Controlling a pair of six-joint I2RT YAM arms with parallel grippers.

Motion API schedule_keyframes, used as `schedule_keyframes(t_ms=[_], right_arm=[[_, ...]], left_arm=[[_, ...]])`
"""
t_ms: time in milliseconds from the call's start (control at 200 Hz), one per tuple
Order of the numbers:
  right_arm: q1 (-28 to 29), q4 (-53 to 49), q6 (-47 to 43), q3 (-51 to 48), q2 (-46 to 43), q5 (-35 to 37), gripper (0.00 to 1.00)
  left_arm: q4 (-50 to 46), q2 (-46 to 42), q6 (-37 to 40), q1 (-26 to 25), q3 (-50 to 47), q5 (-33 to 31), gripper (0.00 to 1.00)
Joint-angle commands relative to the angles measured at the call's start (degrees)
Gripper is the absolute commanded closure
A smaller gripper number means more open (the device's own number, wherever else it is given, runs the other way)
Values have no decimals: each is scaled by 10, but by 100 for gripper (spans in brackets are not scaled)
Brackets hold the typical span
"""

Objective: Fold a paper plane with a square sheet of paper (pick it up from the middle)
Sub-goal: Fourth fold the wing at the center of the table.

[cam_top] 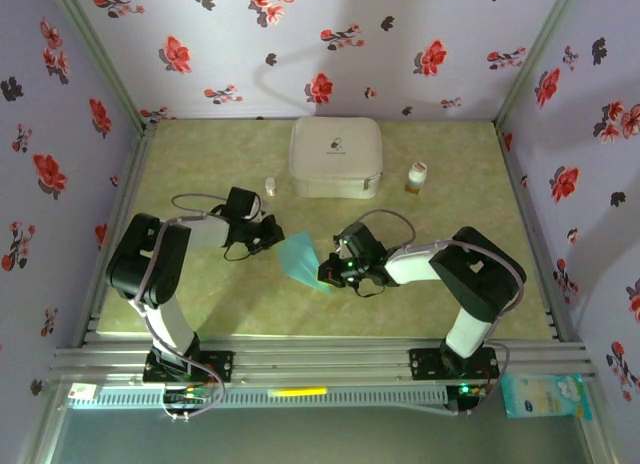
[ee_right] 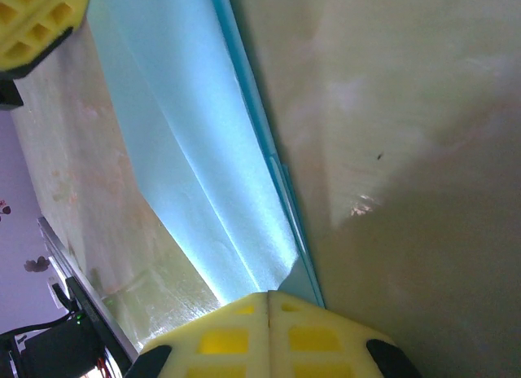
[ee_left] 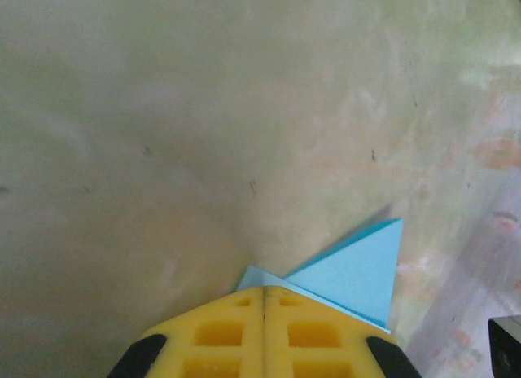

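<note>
One end of the paper plane (cam_top: 300, 256) pinched by the right gripper (cam_top: 328, 274), the left gripper shut over the other end, white case (cam_top: 335, 156) and bottle (cam_top: 417, 176) well behind.

The paper plane (cam_top: 300, 257) lies mid-table (cam_top: 220, 149). The left gripper (cam_top: 272, 236) is at its 10 o'clock end, the right gripper (cam_top: 330, 274) at its 4 o'clock end. The case (cam_top: 335, 156) sits at 12 o'clock, a small bottle (cam_top: 416, 176) at 2 o'clock.
</note>
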Motion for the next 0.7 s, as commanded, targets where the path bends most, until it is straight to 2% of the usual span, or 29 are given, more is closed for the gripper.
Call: schedule_keyframes(t_ms=[0, 190, 365, 480, 695], right_arm=[[0, -100, -13, -21, 33, 29, 100], [0, -101, -15, -13, 38, 25, 100], [0, -101, -13, -11, 35, 28, 100], [0, -100, -12, -11, 35, 28, 100], [0, -108, -13, -10, 26, 31, 100]], left_arm=[[-49, 6, 37, 16, 18, -38, 97], [-52, -22, 27, 16, 19, -29, 96], [-53, -81, 10, 5, 3, -39, 89], [-48, -105, -1, -15, -10, -44, 85], [-6, -81, -15, -68, -18, -11, 87]])
